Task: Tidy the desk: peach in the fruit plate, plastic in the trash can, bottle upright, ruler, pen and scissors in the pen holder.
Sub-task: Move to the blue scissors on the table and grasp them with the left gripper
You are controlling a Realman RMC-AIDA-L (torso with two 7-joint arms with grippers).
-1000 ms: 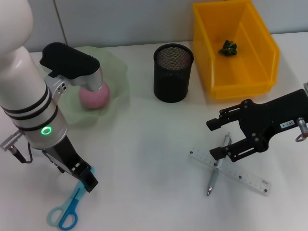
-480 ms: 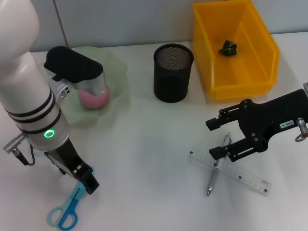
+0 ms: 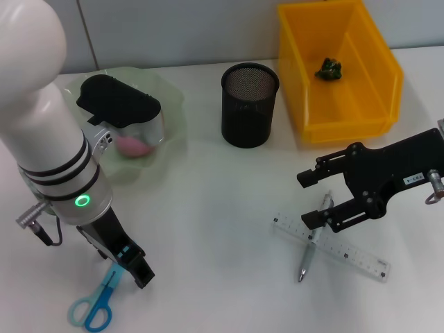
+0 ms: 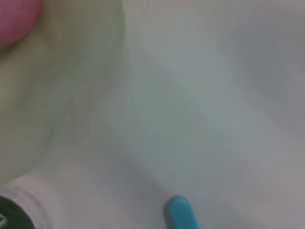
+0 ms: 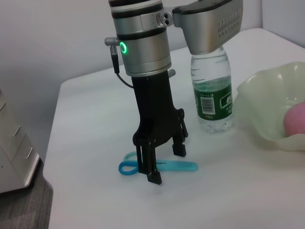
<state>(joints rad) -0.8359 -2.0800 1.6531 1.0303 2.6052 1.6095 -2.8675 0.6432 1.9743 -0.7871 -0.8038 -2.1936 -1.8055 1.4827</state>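
Left gripper (image 3: 132, 267): was held low over the table at the near left, fingers pointing down and spread apart, nothing gripped; in the right wrist view (image 5: 164, 164) one finger was seen on each side of the scissors' blade.
Scissors (image 3: 96, 300): were lying flat on the table, blue handles toward the near edge, blade end reaching under the left gripper; whether the fingertips were touching the table could not be told.
Right gripper (image 3: 313, 200): was held well above the pen and ruler, fingers apart, nothing clasped.
Pen (image 3: 311, 245): was laid on the table across the ruler, its upper end showing between the right gripper's fingers.
Ruler (image 3: 347, 252): clear, was lying flat at a slant under the pen.
Peach (image 3: 132, 144): pink, was seated in the fruit plate, partly hidden by the left arm.
Fruit plate (image 3: 170, 111): pale green and wavy-edged, was placed at the far left.
Pen holder (image 3: 250, 105): black mesh, was standing upright between plate and trash can.
Trash can (image 3: 381, 76): a yellow bin at the far right.
Plastic (image 3: 329, 69): a green crumpled scrap, was lying inside the bin.
Bottle (image 5: 213, 93): was seen upright in the right wrist view, beside the plate, behind the left arm.
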